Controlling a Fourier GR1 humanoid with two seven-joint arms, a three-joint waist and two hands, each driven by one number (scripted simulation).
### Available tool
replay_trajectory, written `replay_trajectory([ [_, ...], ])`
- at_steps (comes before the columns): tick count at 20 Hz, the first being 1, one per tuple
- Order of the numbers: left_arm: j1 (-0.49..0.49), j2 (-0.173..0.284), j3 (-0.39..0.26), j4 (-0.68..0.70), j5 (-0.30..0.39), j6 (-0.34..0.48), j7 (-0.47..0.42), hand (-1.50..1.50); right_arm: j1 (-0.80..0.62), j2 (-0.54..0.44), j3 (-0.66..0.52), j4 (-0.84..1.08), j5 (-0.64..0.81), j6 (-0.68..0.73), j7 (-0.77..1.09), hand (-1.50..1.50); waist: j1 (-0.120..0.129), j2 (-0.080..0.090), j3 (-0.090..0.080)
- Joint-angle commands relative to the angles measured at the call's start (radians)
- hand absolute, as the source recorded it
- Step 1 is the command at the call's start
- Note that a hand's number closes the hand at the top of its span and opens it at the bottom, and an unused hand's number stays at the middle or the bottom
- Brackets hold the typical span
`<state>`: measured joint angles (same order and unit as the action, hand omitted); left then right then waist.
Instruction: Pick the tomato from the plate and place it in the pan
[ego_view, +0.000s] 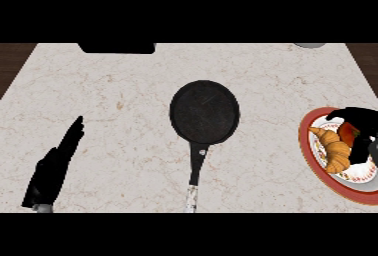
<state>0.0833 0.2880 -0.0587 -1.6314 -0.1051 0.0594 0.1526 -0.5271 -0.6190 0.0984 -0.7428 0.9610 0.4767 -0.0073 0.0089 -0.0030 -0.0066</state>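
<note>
Head view: right hand (359, 131) curled round red tomato (348, 133) on plate (316, 165), mostly hidden.

head view | steeply down at counter (133, 125) | single view, moderately near

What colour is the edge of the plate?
The plate's rim is red, seen in the head view.

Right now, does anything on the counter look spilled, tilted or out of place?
Nothing stands out. The pan lies flat mid-counter, handle toward the robot, with nothing in it. The croissant and tomato are on the plate, with the right hand curled over the tomato. The left hand rests open.
</note>
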Motion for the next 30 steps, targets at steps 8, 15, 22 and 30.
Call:
replay_trajectory([
  [8,0.024,-0.016,0.022,-0.022,-0.024,-0.030,-0.002,0.00,-0.023,0.049,-0.072,0.041,-0.035,0.062,-0.041,1.50,-0.003,0.002,0.007],
  [15,0.020,-0.039,0.043,0.018,-0.026,-0.020,-0.017,0.00,0.149,0.198,-0.131,-0.245,-0.102,-0.001,0.215,1.50,-0.028,-0.007,0.005],
  [22,0.011,-0.053,0.022,-0.028,-0.062,0.003,0.031,0.00,0.173,0.172,-0.162,-0.483,-0.053,-0.310,0.149,1.50,-0.030,-0.007,0.007],
  [30,0.015,-0.023,0.069,0.045,-0.026,-0.044,-0.059,0.00,0.174,0.238,-0.092,-0.823,-0.017,-0.439,0.121,1.50,-0.019,-0.002,0.006],
])
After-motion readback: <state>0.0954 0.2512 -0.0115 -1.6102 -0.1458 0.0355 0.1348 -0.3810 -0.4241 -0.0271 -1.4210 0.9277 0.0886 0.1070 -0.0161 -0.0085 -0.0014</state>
